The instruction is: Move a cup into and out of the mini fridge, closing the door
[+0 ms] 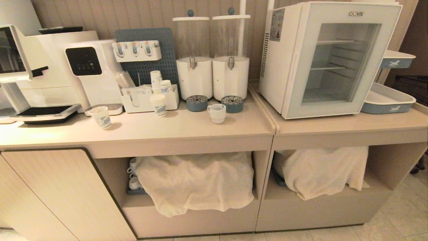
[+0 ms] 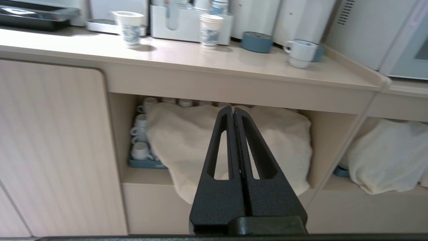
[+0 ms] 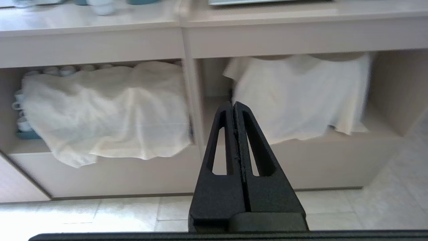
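head view: the cup [image 1: 216,112] stands upright on the counter [image 1: 174,129], just in front of two blue drip trays [image 1: 196,103] beneath the white dispensers [image 1: 212,55], with open counter between it and the front edge. to its right, past the seam between the two counter sections, the mini fridge [image 1: 326,58] sits angled, its door [image 1: 346,60] closed, wire shelves showing through the glass. two paper cups [image 1: 101,117] stand apart further left. neither arm shows here. stacked trays at the right are partly hidden by the fridge.

left wrist view: the left gripper [image 2: 233,112] hangs below counter height in front of the open shelf, its fingers pressed together on nothing, a draped towel [image 2: 187,140] behind it. this view shows mugs [image 2: 140,150] on a blue tray beside the towel, mostly hidden in the head view. the cup appears at the counter's far end near the fridge's corner.

right wrist view: the right gripper [image 3: 234,107] is likewise pressed together and empty, in front of the divider between the two shelf bays, above tiled floor [image 3: 384,207]. a second towel [image 3: 297,97] covers what lies beneath it. the cup is cut off at the frame's edge and blurred.
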Robot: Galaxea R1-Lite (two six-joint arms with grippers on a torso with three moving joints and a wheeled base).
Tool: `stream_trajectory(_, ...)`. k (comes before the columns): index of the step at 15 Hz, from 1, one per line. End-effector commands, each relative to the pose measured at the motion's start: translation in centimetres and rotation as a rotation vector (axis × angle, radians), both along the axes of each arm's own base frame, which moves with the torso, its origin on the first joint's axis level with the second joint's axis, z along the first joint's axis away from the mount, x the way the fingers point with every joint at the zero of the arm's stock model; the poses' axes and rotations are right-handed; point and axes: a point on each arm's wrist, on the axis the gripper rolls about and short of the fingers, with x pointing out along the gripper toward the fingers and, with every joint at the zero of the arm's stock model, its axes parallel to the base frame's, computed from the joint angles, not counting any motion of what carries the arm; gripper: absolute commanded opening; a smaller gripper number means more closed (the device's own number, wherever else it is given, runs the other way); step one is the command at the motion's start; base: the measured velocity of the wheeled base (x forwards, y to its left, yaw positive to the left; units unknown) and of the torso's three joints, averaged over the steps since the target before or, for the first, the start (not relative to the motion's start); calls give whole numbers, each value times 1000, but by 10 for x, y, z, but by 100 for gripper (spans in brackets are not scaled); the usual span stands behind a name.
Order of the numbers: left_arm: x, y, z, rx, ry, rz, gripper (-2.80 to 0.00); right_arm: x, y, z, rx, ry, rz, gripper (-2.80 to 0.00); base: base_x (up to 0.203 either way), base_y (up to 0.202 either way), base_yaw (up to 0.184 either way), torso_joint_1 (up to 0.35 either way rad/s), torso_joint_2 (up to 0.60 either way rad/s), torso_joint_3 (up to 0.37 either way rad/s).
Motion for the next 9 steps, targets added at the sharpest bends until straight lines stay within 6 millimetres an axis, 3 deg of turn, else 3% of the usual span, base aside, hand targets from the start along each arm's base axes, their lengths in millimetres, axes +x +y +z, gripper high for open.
stream_trajectory(1, 3, 0, -11, -2, 34, 0, -280, 0, 0, 0, -1, -1, 1, -280, 0, 190, 4, 2, 1, 1)
stream_trajectory(9, 3, 0, -11, -2, 35, 0, -280, 0, 0, 0, -1, 0, 1, -280, 0, 194, -1, 2, 2, 2)
